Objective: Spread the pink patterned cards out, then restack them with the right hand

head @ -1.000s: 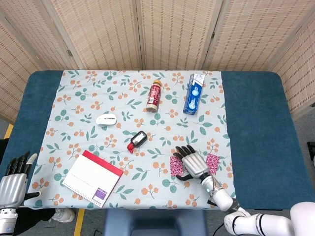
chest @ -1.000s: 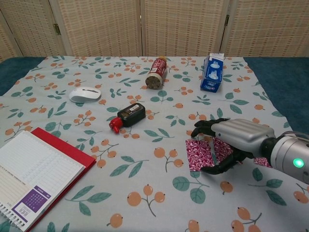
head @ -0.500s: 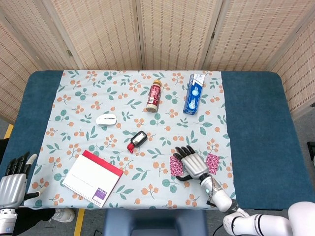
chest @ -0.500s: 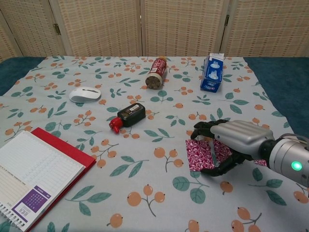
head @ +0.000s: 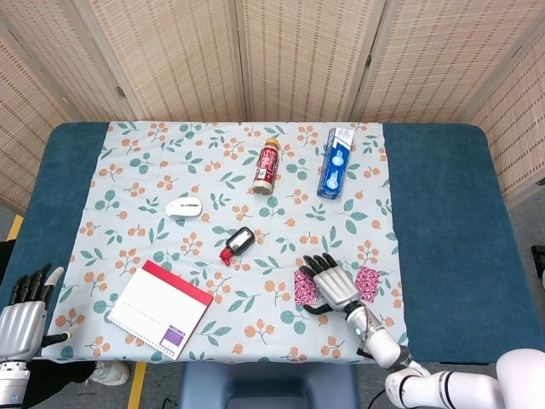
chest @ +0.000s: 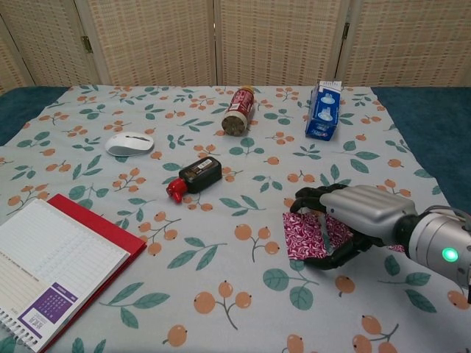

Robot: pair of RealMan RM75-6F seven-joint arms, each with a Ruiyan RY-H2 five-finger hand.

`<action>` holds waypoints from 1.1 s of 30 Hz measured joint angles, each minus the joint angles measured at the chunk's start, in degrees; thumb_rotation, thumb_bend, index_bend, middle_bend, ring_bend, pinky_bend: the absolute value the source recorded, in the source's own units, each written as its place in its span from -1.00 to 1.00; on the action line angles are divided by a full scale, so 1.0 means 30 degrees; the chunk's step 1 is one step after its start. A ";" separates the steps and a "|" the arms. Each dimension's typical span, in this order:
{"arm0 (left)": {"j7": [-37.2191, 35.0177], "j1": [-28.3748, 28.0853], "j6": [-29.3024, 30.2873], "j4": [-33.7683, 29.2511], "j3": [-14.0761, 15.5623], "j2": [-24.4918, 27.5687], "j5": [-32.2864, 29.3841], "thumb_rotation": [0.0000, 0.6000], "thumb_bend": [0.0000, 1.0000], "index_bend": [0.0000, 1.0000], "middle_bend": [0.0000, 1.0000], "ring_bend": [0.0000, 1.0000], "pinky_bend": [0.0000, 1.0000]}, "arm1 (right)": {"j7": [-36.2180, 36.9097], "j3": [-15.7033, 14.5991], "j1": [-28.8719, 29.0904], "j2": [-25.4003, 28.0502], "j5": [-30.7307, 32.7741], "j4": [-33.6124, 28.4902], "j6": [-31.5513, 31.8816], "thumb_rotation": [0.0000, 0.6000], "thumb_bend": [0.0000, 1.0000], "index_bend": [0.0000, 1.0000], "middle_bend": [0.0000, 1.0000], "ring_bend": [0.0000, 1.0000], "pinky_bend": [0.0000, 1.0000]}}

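Right hand arches over the pink patterned cards near the counter's front edge, fingers curled around the left one, while the left hand idles spread and empty.

A woven rattan folding screen stands behind a blue table covered by a floral cloth; even indoor light.

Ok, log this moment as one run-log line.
phase: cards spread | right hand: over pink cards, fingers curled | left hand: idle, table edge
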 measured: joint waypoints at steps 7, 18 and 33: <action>-0.0096 0.0020 0.0000 0.0097 0.0015 -0.0041 0.0009 1.00 -0.82 -0.81 -1.00 -0.88 -1.00 | 0.0075 0.0005 -0.0163 -0.0092 -0.0063 0.0105 0.0420 0.63 -0.42 -0.44 -0.85 -1.00 -1.00; -0.0240 0.0093 0.0040 0.0204 0.0028 -0.0051 -0.0020 1.00 -0.82 -0.82 -1.00 -0.88 -1.00 | 0.0470 0.0187 -0.0382 0.0472 -0.0523 -0.0644 0.1151 0.68 -0.42 -0.43 -0.85 -1.00 -1.00; 0.0001 -0.0226 -0.0285 0.0164 -0.0101 -0.0137 0.0022 1.00 -0.82 -0.82 -1.00 -0.88 -1.00 | 0.3795 0.0579 -0.2139 0.3311 -0.0639 -0.3052 0.3080 0.68 -0.42 -0.43 -0.85 -1.00 -1.00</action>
